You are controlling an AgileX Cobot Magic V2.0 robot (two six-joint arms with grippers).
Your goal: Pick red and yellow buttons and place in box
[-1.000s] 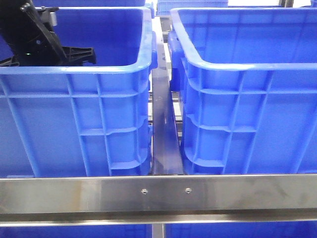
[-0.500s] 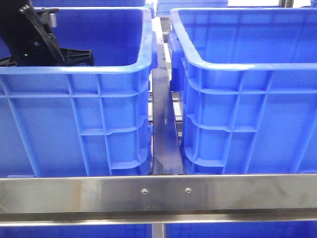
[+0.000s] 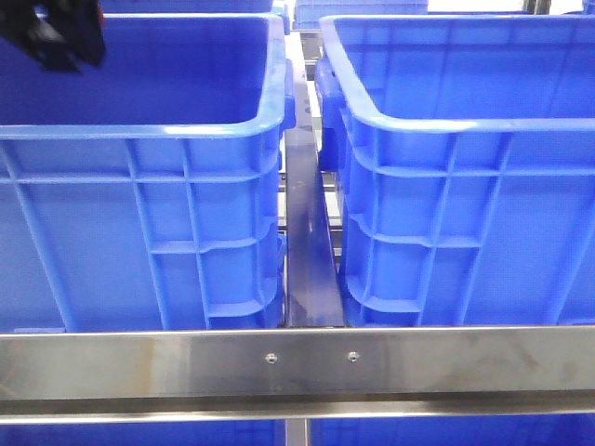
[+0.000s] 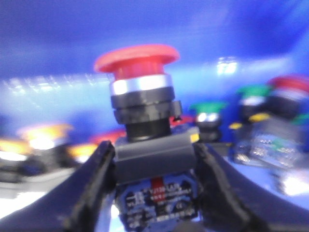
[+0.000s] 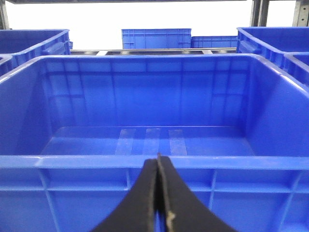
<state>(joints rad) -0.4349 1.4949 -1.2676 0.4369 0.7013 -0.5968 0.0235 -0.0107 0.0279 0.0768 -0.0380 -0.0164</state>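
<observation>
Two large blue bins fill the front view. The left bin (image 3: 139, 232) and the right bin (image 3: 465, 186) stand side by side with a narrow gap between them, where a steel rail (image 3: 307, 260) runs away from the camera. A broad steel crossbar (image 3: 297, 362) spans the frame just in front of both bins.

Against the earlier pictures, the left arm has risen. A second ago its black wrist and gripper sat low inside the left bin, behind the near wall; now only a dark blurred part of the left arm (image 3: 56, 37) shows at the bin's far left corner, near the rim.

In the left wrist view the left gripper (image 4: 154, 193) is closed on a red button (image 4: 137, 60). Its two black fingers (image 4: 91, 188) press the grey and blue switch body from either side, and the red mushroom cap stands upright above a silver collar and black ring. Behind it, blurred, lie other buttons on the left bin's floor: green-capped ones (image 4: 210, 108), another red one (image 4: 289, 84) and yellow ones (image 4: 43, 133).

In the right wrist view the right gripper (image 5: 158, 193) has its fingers pressed together, holding nothing, just in front of the near wall of a blue bin (image 5: 145, 111).
</observation>
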